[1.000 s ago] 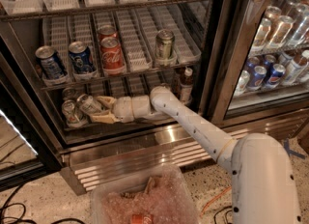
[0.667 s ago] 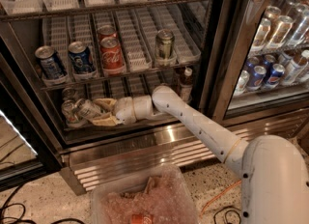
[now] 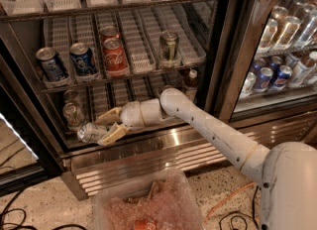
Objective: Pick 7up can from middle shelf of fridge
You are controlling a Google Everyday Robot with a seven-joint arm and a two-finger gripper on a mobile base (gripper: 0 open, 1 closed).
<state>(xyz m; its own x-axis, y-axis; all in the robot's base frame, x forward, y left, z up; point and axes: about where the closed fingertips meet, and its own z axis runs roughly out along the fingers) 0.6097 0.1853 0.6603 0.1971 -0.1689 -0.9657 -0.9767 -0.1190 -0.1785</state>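
7up can (image 3: 87, 133) in grasp, at the front lip of the middle shelf (image 3: 106, 95).
The can lies on its side with the gripper (image 3: 100, 132) closed around it, one finger above and one below. Compared with a moment ago it sits lower and further out, apart from the standing can (image 3: 73, 114) beside it — withdrawal from the fridge (image 3: 224, 50) judged under way, final pull-clear outstanding.

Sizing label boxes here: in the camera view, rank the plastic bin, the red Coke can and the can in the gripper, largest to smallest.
Largest: plastic bin, though it is nearest the camera.
Then red Coke can and 7up can, held tilted by the gripper low in the fridge: they look alike, so no ranking.
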